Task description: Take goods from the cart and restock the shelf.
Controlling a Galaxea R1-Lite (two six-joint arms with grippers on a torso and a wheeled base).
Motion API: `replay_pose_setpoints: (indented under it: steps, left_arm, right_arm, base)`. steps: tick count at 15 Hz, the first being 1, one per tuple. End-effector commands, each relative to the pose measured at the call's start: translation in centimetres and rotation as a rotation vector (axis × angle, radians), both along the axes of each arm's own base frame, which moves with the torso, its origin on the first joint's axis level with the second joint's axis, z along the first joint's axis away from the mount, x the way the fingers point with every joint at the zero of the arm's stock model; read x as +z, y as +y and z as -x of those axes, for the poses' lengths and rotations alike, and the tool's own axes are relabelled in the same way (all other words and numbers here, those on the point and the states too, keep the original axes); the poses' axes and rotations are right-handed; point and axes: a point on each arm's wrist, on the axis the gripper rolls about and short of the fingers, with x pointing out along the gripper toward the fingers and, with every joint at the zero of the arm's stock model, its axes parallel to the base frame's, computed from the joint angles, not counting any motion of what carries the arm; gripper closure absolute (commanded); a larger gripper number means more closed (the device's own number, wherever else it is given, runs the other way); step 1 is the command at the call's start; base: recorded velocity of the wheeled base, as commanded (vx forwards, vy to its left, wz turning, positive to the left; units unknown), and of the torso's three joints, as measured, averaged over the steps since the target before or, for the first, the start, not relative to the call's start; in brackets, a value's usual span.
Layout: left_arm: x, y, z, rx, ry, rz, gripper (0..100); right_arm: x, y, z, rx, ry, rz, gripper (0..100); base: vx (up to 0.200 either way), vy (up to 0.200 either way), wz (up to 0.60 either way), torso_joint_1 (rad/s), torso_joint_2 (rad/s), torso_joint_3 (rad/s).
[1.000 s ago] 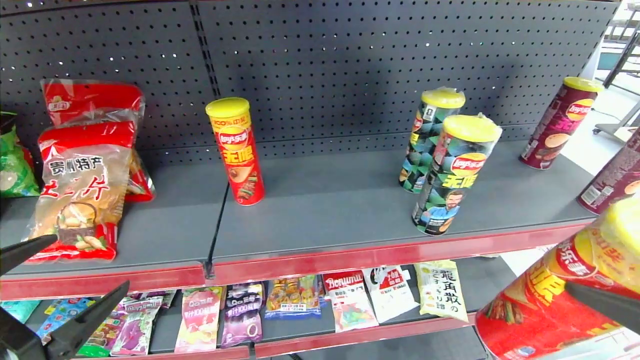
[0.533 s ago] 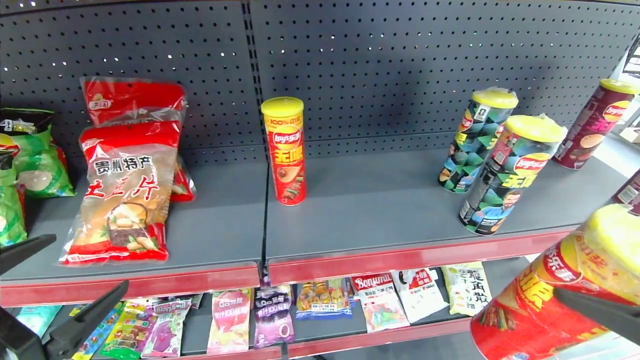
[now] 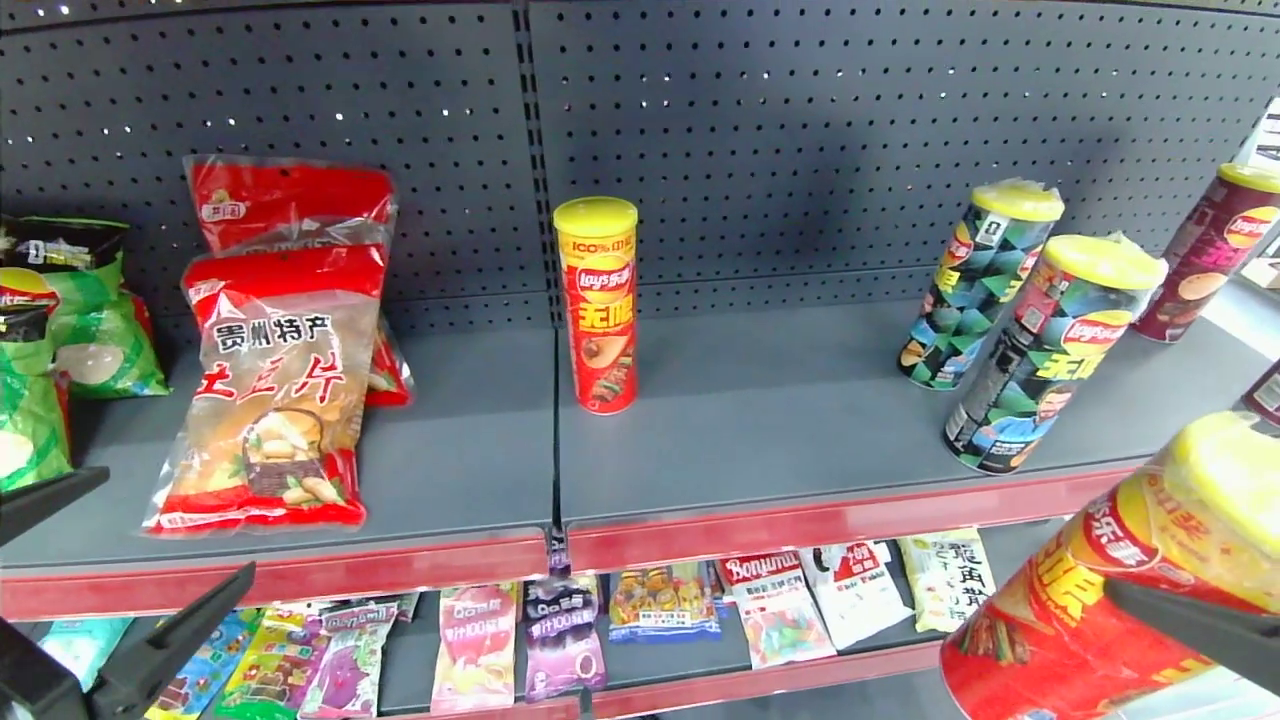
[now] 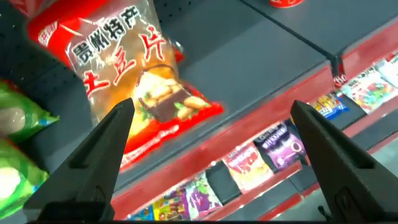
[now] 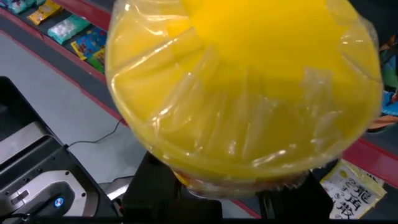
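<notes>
Right gripper [image 3: 1150,610]: clamped on a red can [image 3: 1100,590], low at the right, in front of and below the upper shelf [image 3: 780,420]. The can tilts, its yellow lid [image 5: 242,81] up and to the right, film wrap over the lid. It is off the shelf and touches nothing there.

Left gripper [image 4: 212,106]: fingers spread wide, nothing between them. It hangs low at the left, in front of the shelf's red front lip [image 3: 300,570].

Upper shelf, left to right:
- Green bags [image 3: 90,320] at the far left edge.
- Two red bags [image 3: 265,400], one leaning in front of the other, the rear one against the pegboard [image 3: 800,130].
- A lone shelf can [image 3: 603,305], red with a yellow lid, upright, just right of the shelf seam, well apart from the bags.
- A bare stretch of board.
- Two patterned cans [image 3: 1050,355], upright, one just behind the other.
- A maroon can [image 3: 1205,255] near the back at the far right, and another at the picture's edge.

Lower shelf: a row of flat candy packets [image 3: 560,640] along the front.
</notes>
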Motion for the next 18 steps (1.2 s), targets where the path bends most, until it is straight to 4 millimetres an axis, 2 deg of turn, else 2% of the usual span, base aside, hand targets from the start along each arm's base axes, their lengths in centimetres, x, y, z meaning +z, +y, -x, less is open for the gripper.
replay_pose_setpoints:
  steps: [1,6,9,11,15,16,17,18]
  left_arm:
    - [0.0,0.0,0.0,0.0,0.0,0.0,0]
    - [0.1,-0.1,-0.4,-0.009,0.007,-0.002,0]
    - [0.9,-0.8,-2.0,-0.053,0.035,-0.002,0]
    - [3.0,-2.6,-5.9,-0.141,0.05,0.038,0]
    - [3.4,-7.2,-12.6,-0.263,0.053,0.082,0]
    - [3.4,-7.7,-13.0,-0.274,0.061,0.101,0]
    - [3.6,-9.3,-14.4,-0.365,0.113,0.19,0]
    - [3.8,-10.0,-15.6,-0.417,0.125,0.212,0]
  right_arm:
    - [0.0,0.0,0.0,0.0,-0.001,0.001,100]
    - [0.4,0.8,0.1,0.086,-0.007,-0.002,100]
    - [0.6,1.5,-0.1,0.139,-0.003,0.009,100]
    - [0.6,1.9,-0.7,0.147,-0.01,0.018,100]
    - [0.5,2.2,-1.3,0.139,-0.01,0.019,100]
    - [0.4,2.2,-1.3,0.138,-0.007,0.02,100]
    - [0.3,2.0,-1.1,0.131,-0.008,0.017,100]
    - [0.2,1.9,-1.1,0.123,-0.005,0.017,100]
  base:
    - [0.2,0.0,0.0,-0.017,-0.01,0.007]
    - [0.0,0.0,0.0,0.0,0.0,0.0]
    - [0.0,0.0,0.0,0.0,0.0,0.0]
    - [0.0,0.0,0.0,0.0,0.0,0.0]
    - [0.0,0.0,0.0,0.0,0.0,0.0]
    - [0.0,0.0,0.0,0.0,0.0,0.0]
    - [0.0,0.0,0.0,0.0,0.0,0.0]
    - [0.0,0.0,0.0,0.0,0.0,0.0]
